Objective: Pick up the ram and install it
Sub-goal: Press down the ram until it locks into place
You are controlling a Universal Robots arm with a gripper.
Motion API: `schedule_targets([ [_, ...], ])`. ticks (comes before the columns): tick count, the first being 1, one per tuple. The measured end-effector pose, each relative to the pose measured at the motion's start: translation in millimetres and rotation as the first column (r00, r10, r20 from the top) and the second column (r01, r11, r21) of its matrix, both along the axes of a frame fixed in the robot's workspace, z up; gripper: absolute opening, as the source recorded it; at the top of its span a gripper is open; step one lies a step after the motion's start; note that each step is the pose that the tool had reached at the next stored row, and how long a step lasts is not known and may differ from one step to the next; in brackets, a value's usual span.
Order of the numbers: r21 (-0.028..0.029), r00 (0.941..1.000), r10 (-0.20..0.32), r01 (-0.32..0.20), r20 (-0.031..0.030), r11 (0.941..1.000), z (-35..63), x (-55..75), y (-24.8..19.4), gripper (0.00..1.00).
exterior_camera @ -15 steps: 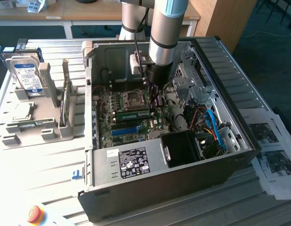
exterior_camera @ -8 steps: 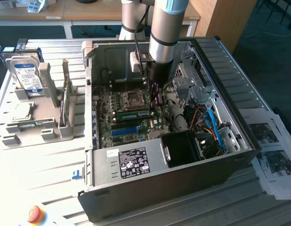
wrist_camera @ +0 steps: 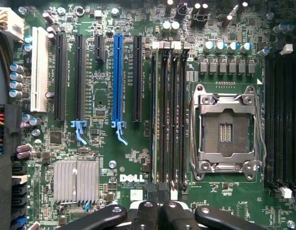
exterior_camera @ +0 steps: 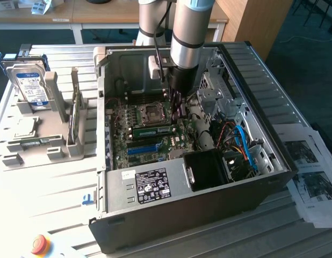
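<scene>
Nearest in the exterior view, at 7 o'clock, sits one round red push button (exterior_camera: 40, 244). Behind it lies one open dark metal computer case (exterior_camera: 209, 209), which holds one green motherboard (exterior_camera: 123, 121). On this board I count one long bright blue connector slot (exterior_camera: 142, 149), one square silver processor socket (exterior_camera: 153, 111) and, between these two, the ram (exterior_camera: 152, 130), one long thin green stick lying along a black memory slot. In the wrist view there are four such black slots side by side next to the socket, and also one ribbed silver heatsink (wrist_camera: 76, 181). The arm's black gripper (exterior_camera: 178, 110) stands at the 3 o'clock end of the ram, with its fingers closed together; whether they pinch the stick, I cannot tell. Farther away, at 9 o'clock of the case, one grey plastic tray (exterior_camera: 26, 153) carries one upright silver hard drive (exterior_camera: 29, 86).
</scene>
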State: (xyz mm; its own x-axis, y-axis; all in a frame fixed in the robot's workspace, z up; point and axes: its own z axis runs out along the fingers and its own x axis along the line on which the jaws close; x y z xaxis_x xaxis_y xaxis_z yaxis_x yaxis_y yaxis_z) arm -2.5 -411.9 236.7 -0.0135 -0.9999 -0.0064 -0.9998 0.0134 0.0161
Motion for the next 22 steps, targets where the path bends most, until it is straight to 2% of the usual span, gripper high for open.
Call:
schedule_targets([
  [8,0.0000,1.0000,0.000,0.000,0.0000,1.0000,0.5,-0.2,0.0,0.10],
  [22,0.0000,1.0000,0.000,0.000,0.0000,1.0000,0.3,-10.7,0.0,0.10],
])
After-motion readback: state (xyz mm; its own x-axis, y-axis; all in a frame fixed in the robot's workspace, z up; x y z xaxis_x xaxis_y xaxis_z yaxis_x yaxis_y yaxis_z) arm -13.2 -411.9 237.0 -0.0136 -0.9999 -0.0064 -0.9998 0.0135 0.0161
